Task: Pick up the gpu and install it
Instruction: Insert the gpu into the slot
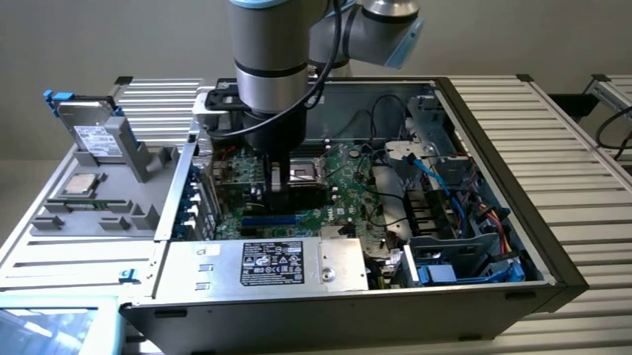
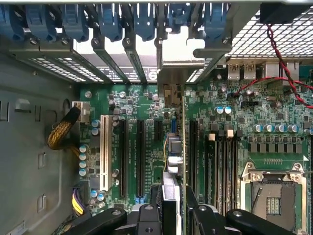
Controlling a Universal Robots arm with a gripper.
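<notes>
The gpu (image 1: 299,194) hangs upright inside the open computer case (image 1: 513,222), low over the green motherboard (image 1: 345,185). My gripper (image 1: 280,177) is shut on its top edge. In the wrist view the gpu (image 2: 174,152) shows edge-on between my gripper (image 2: 172,213) fingers. Its silver end bracket (image 2: 177,73) lies against the rear slot openings of the case. The card runs along a black expansion slot beside the memory slots (image 2: 222,161). Whether its edge connector is down in a slot is hidden.
A grey parts tray (image 1: 129,214) at the exterior view's left carries a hard drive (image 1: 99,137) and a processor (image 1: 81,185). The power supply (image 1: 286,262) lies along the case's near edge. Blue cables and drive bays (image 1: 464,251) crowd the right. The empty processor socket (image 2: 275,196) lies beside the memory slots.
</notes>
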